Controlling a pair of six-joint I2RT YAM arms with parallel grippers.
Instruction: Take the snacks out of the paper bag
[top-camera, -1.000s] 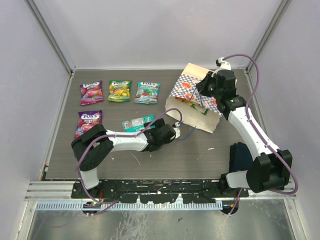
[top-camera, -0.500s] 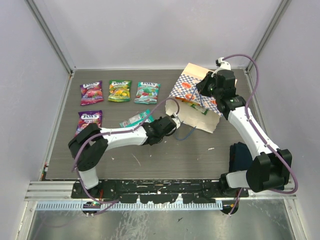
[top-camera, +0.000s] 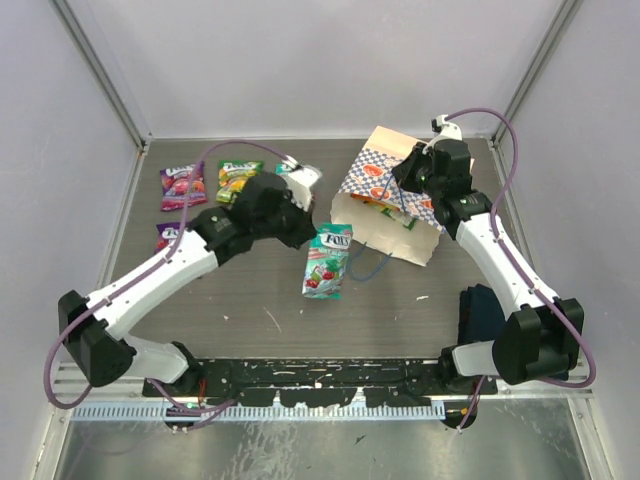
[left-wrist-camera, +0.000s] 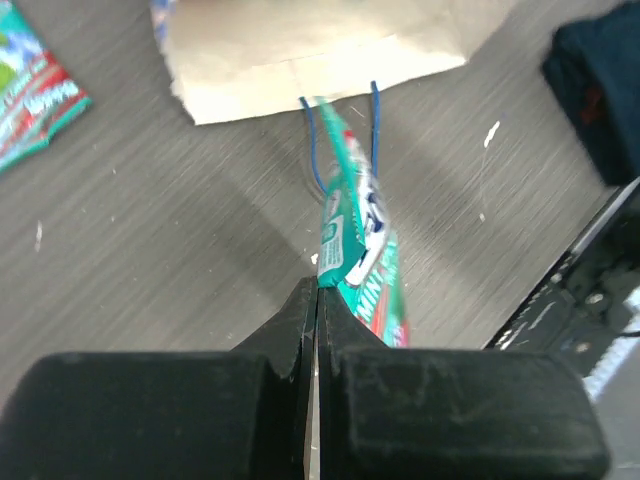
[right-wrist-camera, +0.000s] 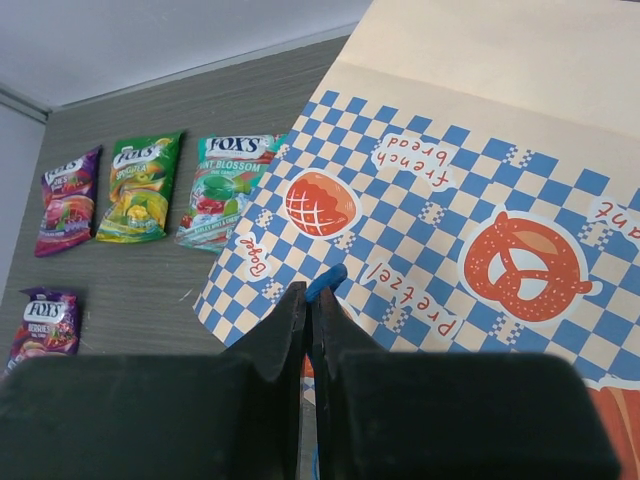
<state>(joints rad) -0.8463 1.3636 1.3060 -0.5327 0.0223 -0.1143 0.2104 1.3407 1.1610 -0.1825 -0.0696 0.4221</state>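
1. Your left gripper (top-camera: 312, 228) had its fingers pressed together on one end of a teal packet (top-camera: 327, 262). It held the packet near the middle of the table (top-camera: 250, 300), just at 7 o'clock from the bag's mouth.
2. The paper bag (top-camera: 385, 215) lay at about 2 o'clock from the table's centre. Its open mouth faced 8 o'clock and its checkered band pointed toward 1 o'clock.
3. Your right gripper (right-wrist-camera: 312, 292) was closed tight, pinching a blue cord handle (right-wrist-camera: 328, 281) over the bag's checkered band.
4. Other snacks lay out on the table at 10 o'clock. A purple packet (top-camera: 182, 185), a green packet (top-camera: 238, 178) and a second teal packet (right-wrist-camera: 225, 190) sat in a row, the last partly behind your left arm in the overhead view.
5. A second purple packet (top-camera: 166, 236) lay just at 6 o'clock from the first, partly hidden by the same arm.
6. A dark blue cloth (top-camera: 482, 310) sat at 4 o'clock, beside your right arm.
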